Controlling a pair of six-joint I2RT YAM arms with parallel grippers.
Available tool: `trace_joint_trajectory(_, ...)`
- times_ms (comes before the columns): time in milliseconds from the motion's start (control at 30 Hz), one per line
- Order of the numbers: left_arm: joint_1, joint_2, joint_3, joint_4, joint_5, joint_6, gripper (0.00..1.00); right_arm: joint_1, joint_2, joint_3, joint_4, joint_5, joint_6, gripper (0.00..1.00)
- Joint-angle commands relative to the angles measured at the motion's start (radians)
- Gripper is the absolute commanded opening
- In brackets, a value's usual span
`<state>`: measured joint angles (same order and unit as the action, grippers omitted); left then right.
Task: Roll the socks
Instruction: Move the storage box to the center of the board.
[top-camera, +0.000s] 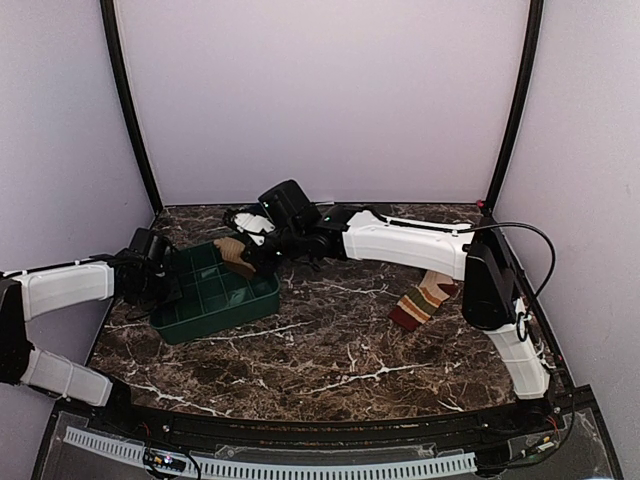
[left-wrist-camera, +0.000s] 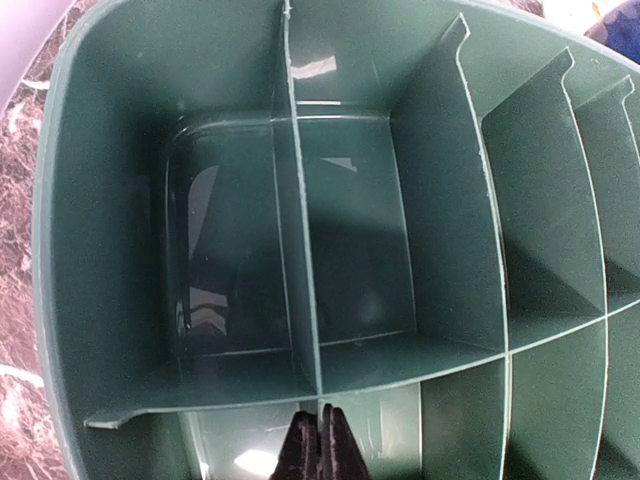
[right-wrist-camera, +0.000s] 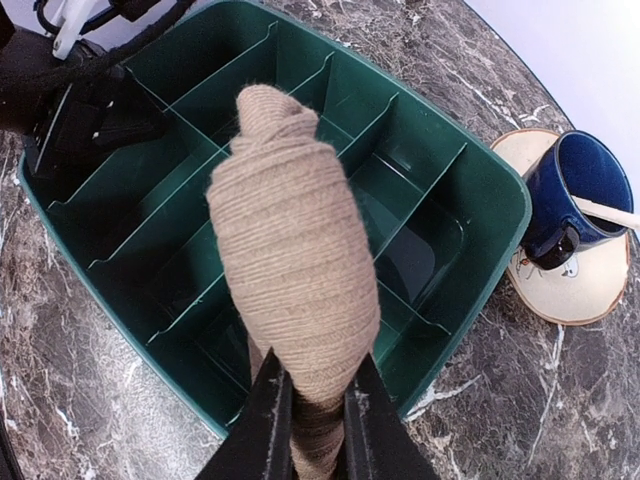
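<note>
The tan sock, a soft, light roll likely to spring loose unless gripped across its wraps, hangs over the green tray, pinched by one end in your right tool, whose jaws are narrowly parted, while your left tool sits fully closed inside the tray, pinching a divider, and the striped sock lies on the table.

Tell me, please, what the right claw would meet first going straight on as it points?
Probably the green tray: the right claw, shut on the rolled tan sock, aims into it, so the sock would touch a divider first; depth is unclear.
</note>
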<state>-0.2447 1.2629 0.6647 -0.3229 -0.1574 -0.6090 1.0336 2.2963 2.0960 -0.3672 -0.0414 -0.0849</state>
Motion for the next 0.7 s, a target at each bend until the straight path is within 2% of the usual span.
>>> trace_joint_trajectory(0,-0.005,-0.024,-0.048,-0.083,0.08,-0.002,0.0,-0.003,-0.04,-0.016,0.026,0.017,0.015,0.0)
trace_joint_trajectory(267,-0.009,-0.099,-0.101,-0.113,0.142,-0.171,0.0,0.018,-0.045,-0.042,0.021,0.075,0.066,0.0)
trace_joint_trajectory(667,-0.116,-0.205,-0.129,-0.19,0.071,-0.403,0.07,0.107,0.002,-0.026,-0.022,0.203,0.117,0.0)
